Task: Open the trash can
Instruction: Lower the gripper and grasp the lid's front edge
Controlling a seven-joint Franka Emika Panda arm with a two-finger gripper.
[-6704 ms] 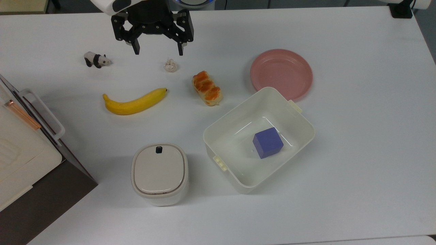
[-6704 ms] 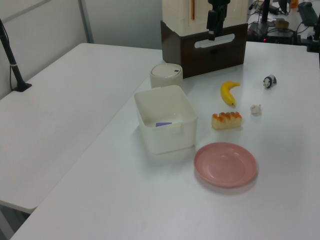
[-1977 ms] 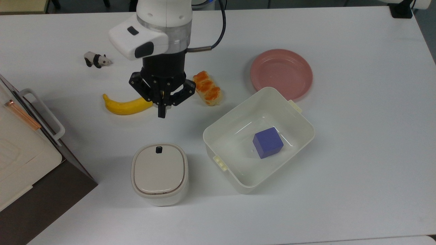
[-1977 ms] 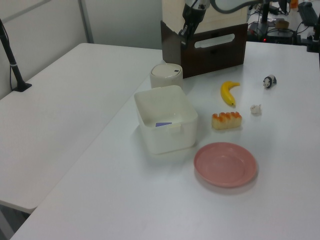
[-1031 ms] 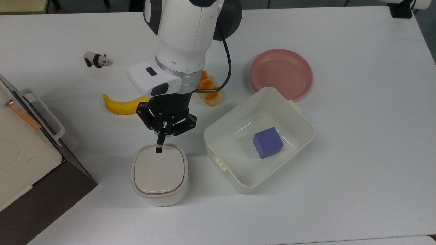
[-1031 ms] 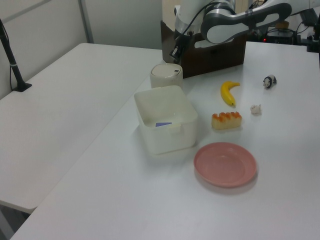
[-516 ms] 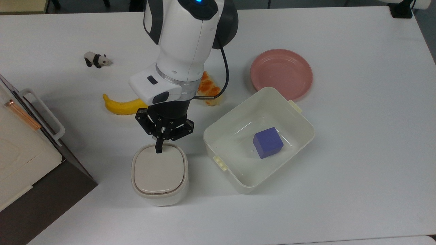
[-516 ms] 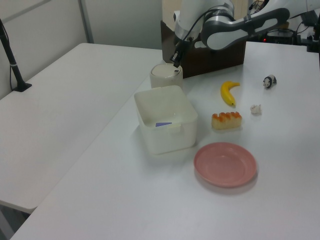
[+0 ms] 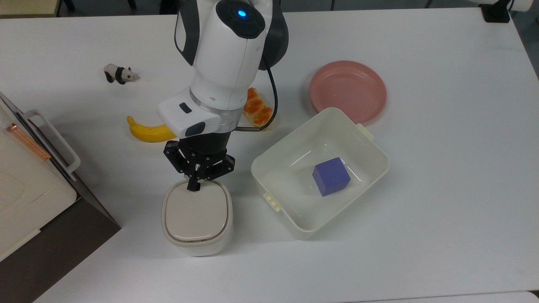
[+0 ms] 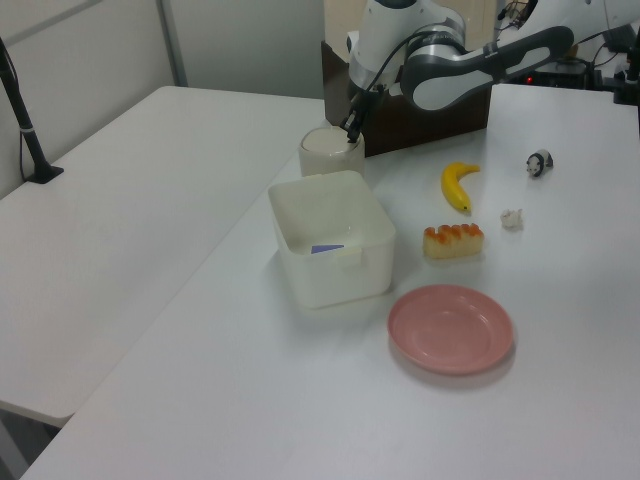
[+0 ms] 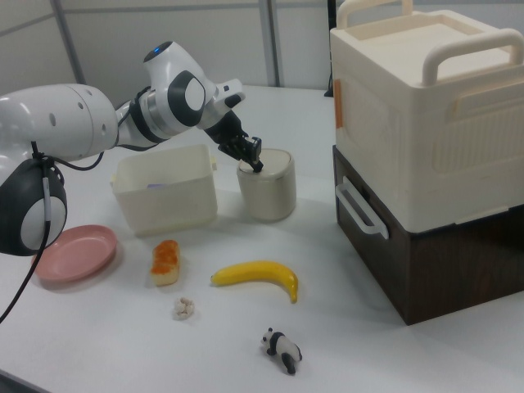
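The trash can (image 9: 197,217) is a small cream bin with a beige lid lying flat, near the table's front in the top view. My gripper (image 9: 194,185) is shut and points down, with its tips on the lid's far edge, covering the black button. In the left view the gripper (image 10: 351,133) touches the top of the trash can (image 10: 325,153). In the right view the gripper (image 11: 257,164) rests on the rim of the trash can (image 11: 268,190), and the lid looks closed.
A white tub (image 9: 290,145) holding a blue cube (image 9: 331,176) stands just to the top view's right of the can. A banana (image 9: 147,132), bread (image 9: 259,111), a panda figure (image 9: 119,74) and a pink plate (image 9: 348,90) lie behind. A large cream box on a dark base (image 9: 25,185) is at the top view's left.
Since 6.7 s ago the gripper has shut, travelled from the far edge to the trash can, and over the last second lowered onto the button. The lid has not risen.
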